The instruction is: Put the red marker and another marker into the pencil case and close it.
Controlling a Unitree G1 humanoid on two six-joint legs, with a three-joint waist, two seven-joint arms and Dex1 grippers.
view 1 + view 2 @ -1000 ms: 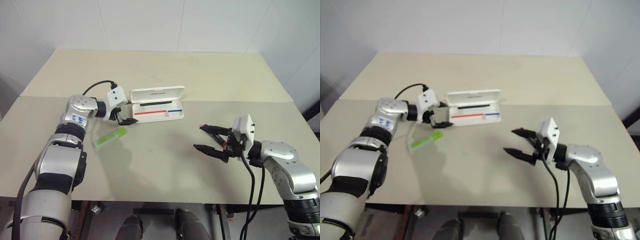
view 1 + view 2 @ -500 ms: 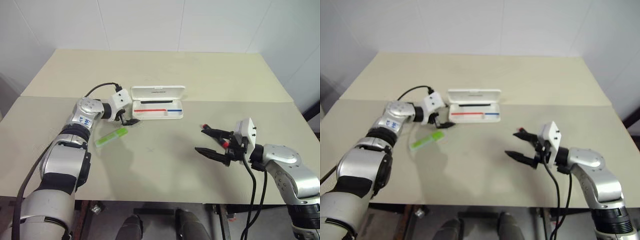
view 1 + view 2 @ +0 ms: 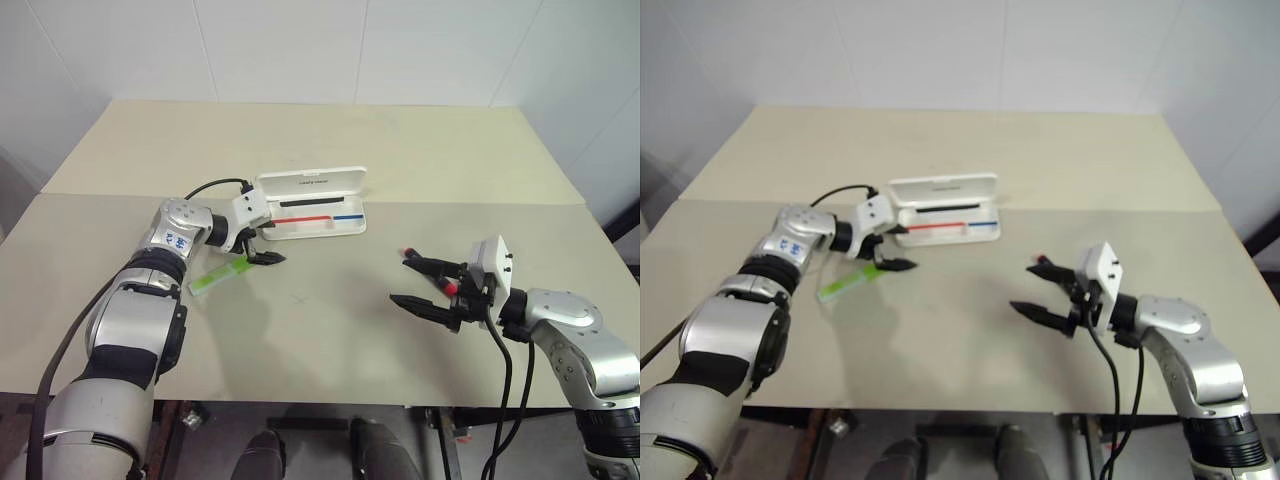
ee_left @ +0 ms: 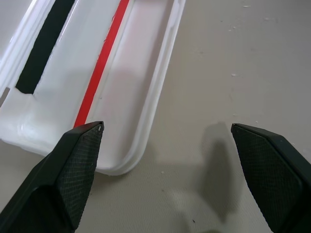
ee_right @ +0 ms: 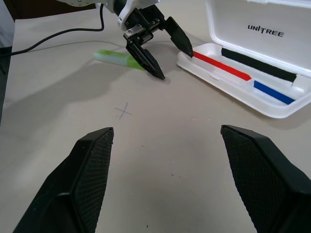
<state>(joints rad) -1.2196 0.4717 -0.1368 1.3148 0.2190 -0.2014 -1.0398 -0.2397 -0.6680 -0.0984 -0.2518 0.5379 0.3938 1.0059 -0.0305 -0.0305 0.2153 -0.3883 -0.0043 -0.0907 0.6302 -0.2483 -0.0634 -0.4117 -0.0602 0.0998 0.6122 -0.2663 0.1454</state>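
My left claw (image 3: 262,248) hangs spread by the open pencil case (image 3: 310,203), the green highlighter (image 3: 221,276) at its 7 o'clock for grabbing, while my right claw (image 3: 422,282) waits apart, empty.

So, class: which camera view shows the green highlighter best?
The left eye view: the green highlighter lies with one end hidden by the open left gripper. The right wrist view has that gripper hiding one end too; the right eye view matches.
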